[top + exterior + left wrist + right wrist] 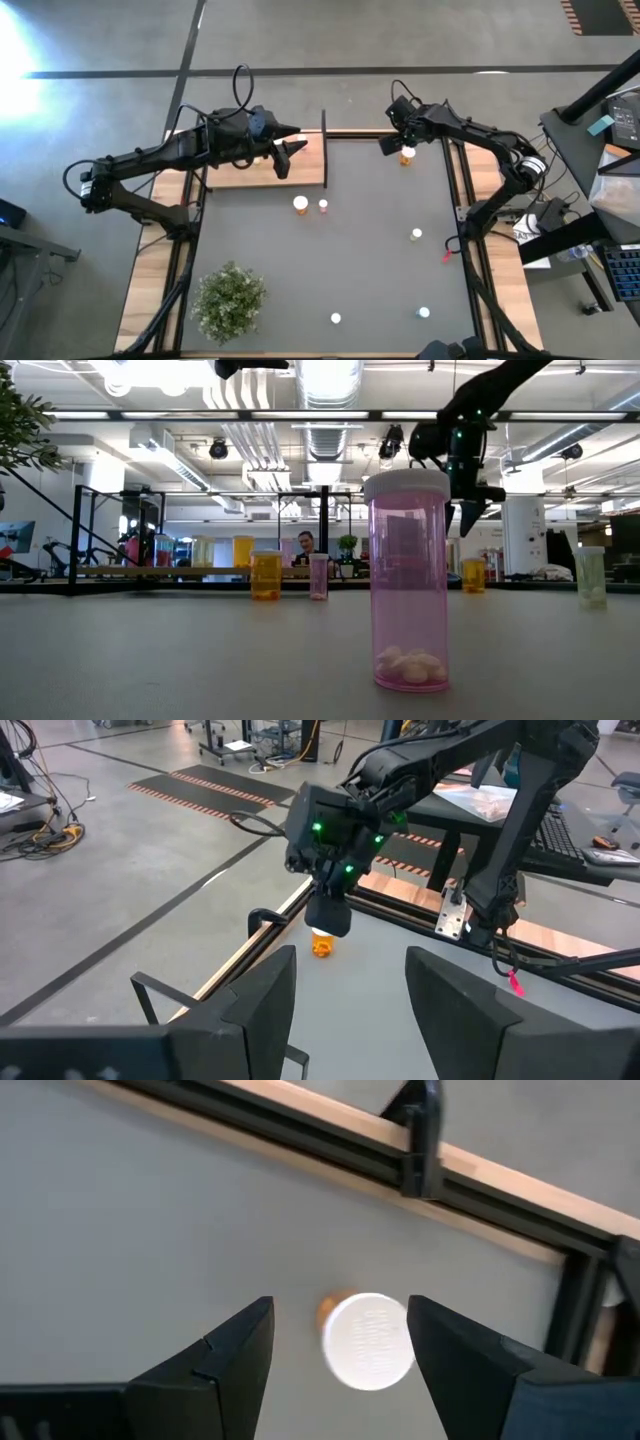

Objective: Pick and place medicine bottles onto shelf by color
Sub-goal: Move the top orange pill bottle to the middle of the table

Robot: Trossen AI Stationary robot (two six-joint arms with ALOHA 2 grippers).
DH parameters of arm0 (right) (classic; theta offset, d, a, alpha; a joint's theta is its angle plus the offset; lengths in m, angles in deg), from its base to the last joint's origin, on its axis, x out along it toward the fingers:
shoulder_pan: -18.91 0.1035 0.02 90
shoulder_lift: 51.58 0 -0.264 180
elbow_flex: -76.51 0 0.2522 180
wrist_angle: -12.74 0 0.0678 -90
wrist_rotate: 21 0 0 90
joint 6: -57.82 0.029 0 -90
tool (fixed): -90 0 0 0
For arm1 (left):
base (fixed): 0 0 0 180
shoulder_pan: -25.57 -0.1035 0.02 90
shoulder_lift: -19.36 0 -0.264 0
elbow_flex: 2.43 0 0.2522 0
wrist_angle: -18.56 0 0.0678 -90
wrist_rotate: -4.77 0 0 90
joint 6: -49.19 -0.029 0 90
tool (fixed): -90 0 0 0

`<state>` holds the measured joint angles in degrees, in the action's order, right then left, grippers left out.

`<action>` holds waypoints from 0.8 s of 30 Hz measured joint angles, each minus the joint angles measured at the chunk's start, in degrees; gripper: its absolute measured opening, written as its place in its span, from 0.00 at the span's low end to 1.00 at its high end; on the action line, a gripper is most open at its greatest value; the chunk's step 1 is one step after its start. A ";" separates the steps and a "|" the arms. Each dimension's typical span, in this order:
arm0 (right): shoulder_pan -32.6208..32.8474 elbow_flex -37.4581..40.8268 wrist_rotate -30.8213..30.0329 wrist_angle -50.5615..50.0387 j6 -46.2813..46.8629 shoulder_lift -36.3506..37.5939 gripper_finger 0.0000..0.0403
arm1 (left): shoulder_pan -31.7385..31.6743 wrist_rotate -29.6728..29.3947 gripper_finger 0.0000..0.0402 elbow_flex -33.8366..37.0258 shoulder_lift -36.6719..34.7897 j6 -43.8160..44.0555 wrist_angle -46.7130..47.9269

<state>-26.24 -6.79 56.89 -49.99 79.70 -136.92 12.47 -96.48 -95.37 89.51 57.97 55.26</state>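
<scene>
The right gripper (340, 1345) hangs over the far right corner of the table, pointing straight down, its fingers spread either side of an orange bottle (367, 1340) with a white cap. There's a gap on both sides, so it isn't squeezing anything, just straddling it from above. That bottle stands upright on the dark tabletop (370, 250), close to the wooden edge rail.

Over on the other side, the left gripper (290, 150) is parked above the shelf (305, 175), the light-wood board at the far left of the table. Its fingers are part open with nothing between them.

Some of the other medicine bottles are scattered about on the table: a bigger orange one (300, 205) and a small pink one (323, 206) side by side just in front of the shelf, a pale one (416, 235) off to the right, and two more near the front edge, including a pink one (408, 580) with white pills in the bottom. A bushy green plant (230, 297) sits at the front left.
</scene>
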 joint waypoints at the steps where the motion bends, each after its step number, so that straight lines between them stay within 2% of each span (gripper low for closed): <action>1: 0.00 -0.16 0.57 0.02 0.00 0.00 0.55 | 0.00 0.00 0.43 0.00 0.00 0.00 0.00; 11: 0.00 -0.24 1.84 -0.95 -0.02 0.02 0.55 | 0.00 0.00 0.43 0.00 0.00 -0.01 0.04; 15: -0.15 -0.24 5.11 -1.70 -1.87 0.02 0.56 | 0.00 -0.01 0.43 0.00 0.00 -0.01 0.05; 24: -0.55 -0.24 7.66 -1.38 -4.86 0.02 0.76 | 0.00 0.00 0.43 0.00 0.00 -0.01 0.11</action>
<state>-26.78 -7.03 64.55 -51.37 74.83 -136.90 12.47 -96.48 -95.37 89.51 57.96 55.37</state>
